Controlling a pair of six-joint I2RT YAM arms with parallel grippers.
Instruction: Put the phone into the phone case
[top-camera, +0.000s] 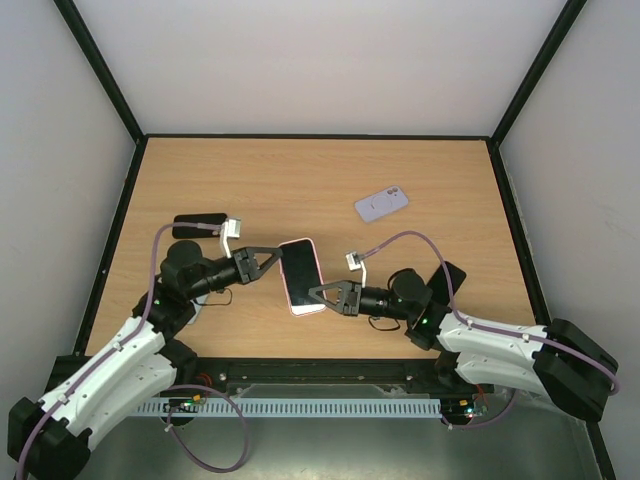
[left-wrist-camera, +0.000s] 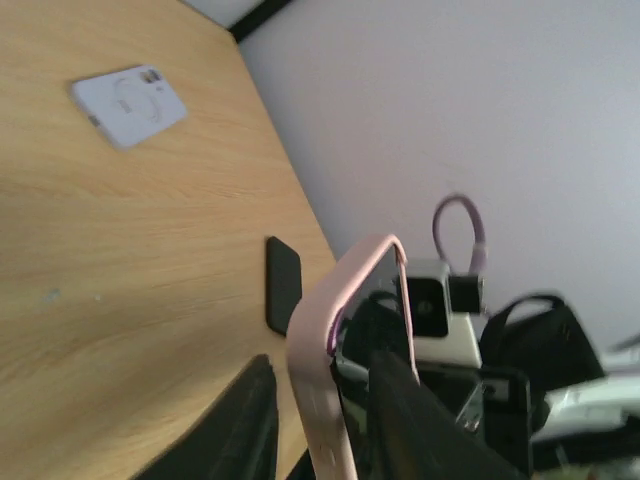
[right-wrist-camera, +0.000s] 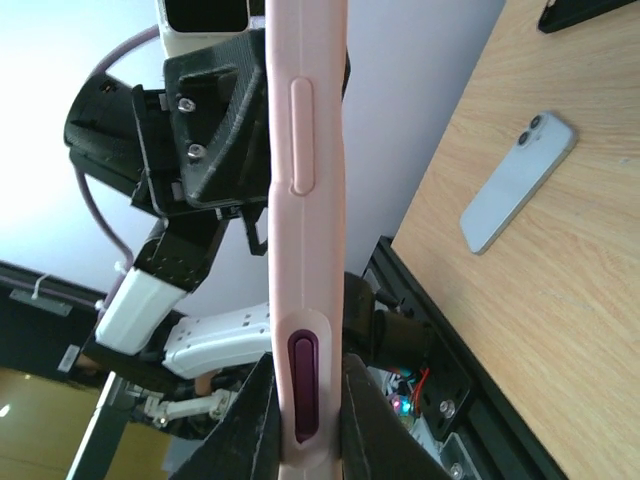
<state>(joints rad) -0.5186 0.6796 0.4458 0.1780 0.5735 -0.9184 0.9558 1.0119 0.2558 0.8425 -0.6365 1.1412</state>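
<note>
Case sits pinched in right tool, left tool open around its edge.

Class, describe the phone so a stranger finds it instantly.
Start at the wooden table and look toward its far right corner. The phone lies flat there alone, camera side up. It is pale lilac and untouched, unlike the pink case gripped near the front edge.

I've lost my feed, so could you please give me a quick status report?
Left gripper partly open around pink case, right gripper shut on it, lifted between them. Phone flat on table, back right, untouched. No obstacle seen.
</note>
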